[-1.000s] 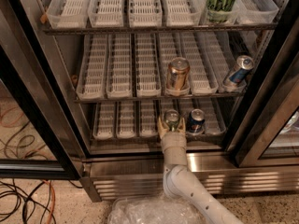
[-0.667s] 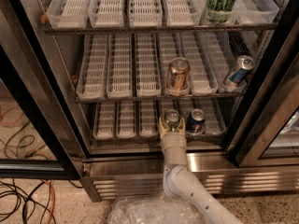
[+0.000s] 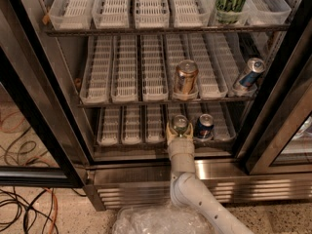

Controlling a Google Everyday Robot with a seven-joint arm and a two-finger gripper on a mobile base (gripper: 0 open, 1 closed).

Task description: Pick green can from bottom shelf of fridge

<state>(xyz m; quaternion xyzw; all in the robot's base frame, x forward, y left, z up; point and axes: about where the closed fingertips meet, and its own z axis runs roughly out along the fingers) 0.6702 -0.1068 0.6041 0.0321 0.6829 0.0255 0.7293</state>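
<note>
The fridge (image 3: 53, 101) stands open with wire racks. On the bottom shelf (image 3: 131, 128) the small green can (image 3: 180, 124) with a silver top stands in a white lane tray. My gripper (image 3: 179, 129) reaches in from below, its two fingers on either side of the green can. A blue can (image 3: 204, 126) stands just right of it.
A gold can (image 3: 185, 77) and a tilted blue can (image 3: 248, 75) are on the middle rack. A tall green-and-white can (image 3: 232, 3) is on the top rack. Black door frames flank the opening. Cables (image 3: 24, 204) lie on the floor at left.
</note>
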